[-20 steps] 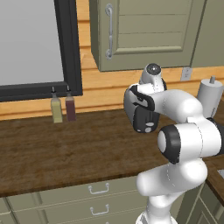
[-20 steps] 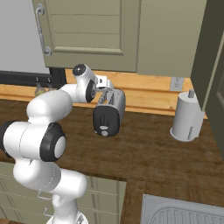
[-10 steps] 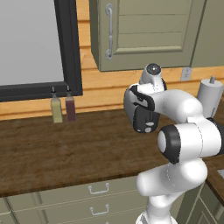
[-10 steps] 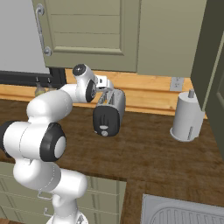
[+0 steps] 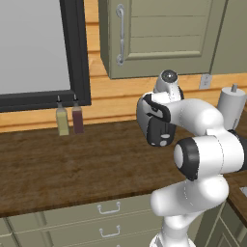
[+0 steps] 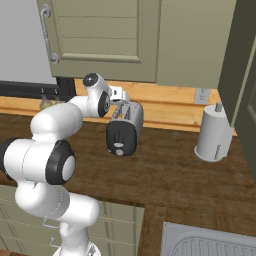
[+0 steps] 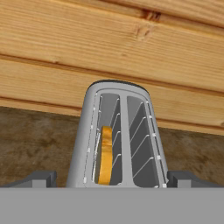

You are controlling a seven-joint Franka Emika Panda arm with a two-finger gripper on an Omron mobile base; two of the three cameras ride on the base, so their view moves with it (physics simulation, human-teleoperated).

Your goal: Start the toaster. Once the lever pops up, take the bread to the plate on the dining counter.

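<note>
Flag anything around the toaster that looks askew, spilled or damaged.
Nothing stands out. The toaster stands upright on the wood counter, the bread sits on edge in one slot, and the open end effector hangs above the toaster. The pale cylinder and two bottles stand upright.

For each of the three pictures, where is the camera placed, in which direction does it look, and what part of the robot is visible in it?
Left base view: behind the arm on its left, facing the counter and wall; the white arm rises at lower right, hiding much of the toaster.
Right base view: behind on the right; the arm rises at lower left, toaster plain.
Hand view: on the hand, looking down into the toaster's slots, bread in one; the open pincer straddles it.
Shared: all show the toaster.
</note>
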